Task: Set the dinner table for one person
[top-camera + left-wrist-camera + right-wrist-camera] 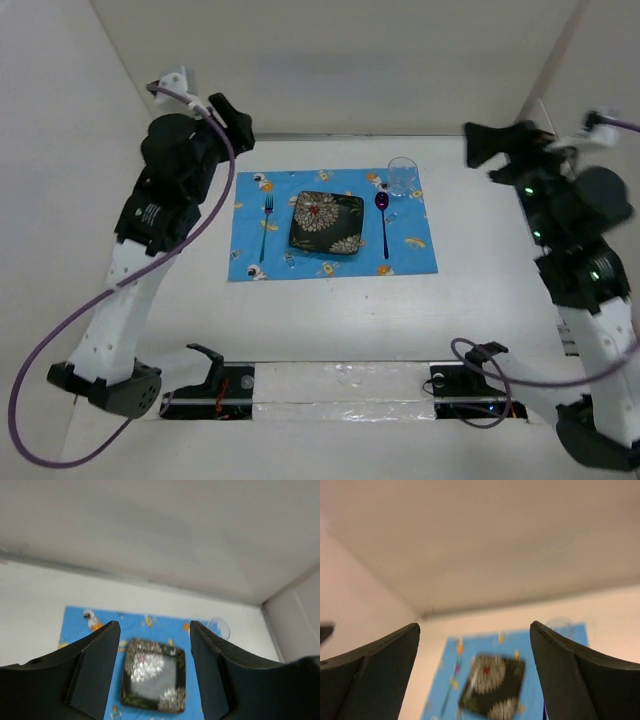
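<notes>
The white tabletop (330, 320) of the dinner table lies under a blue placemat (412, 255) with small space figures and reaches out past this placemat on every side, up to the white walls. In the middle of the placemat sits a dark square plate (326, 222) with a flower pattern. On the left strip of the placemat lies a fork (266, 225) with a teal handle, its tines toward the far edge. On the right strip lies a purple spoon (383, 222), its bowl also toward the far edge. A clear glass (402, 176) stands upright on the far right corner of the placemat. The left arm (150, 215) is raised over the tabletop just to the left of the placemat, and its head hangs near the far left corner of the placemat. The left jaws stand apart and nothing is between them; the left wrist view looks down through the gap onto the plate. The right arm (575, 230) is raised well to the right of the placemat and looks a little blurred in the top view. The right jaws are spread wide and also hold nothing; between them the right wrist view shows the placemat and the plate, both out of focus.
</notes>
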